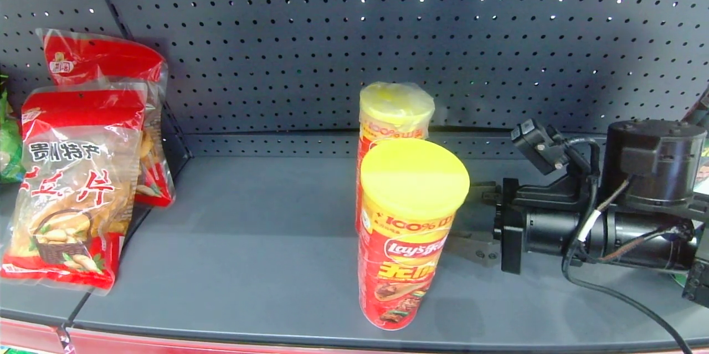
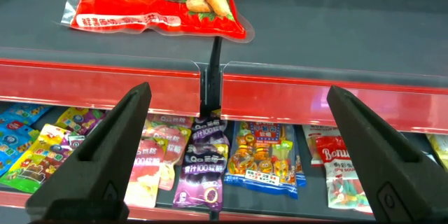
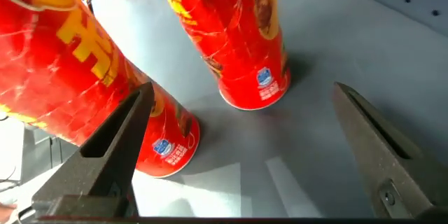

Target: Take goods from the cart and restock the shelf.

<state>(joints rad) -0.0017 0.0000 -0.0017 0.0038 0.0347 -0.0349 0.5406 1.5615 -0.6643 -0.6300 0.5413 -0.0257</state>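
Could easily tip the near chip can (image 1: 407, 243) into the far chip can (image 1: 390, 116) with that right tool (image 1: 471, 216) sitting wide open, empty, just right of them.

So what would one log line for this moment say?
right gripper: open, beside front chip can | rear chip can: upright behind it, on shelf | left gripper: open, facing shelf edge
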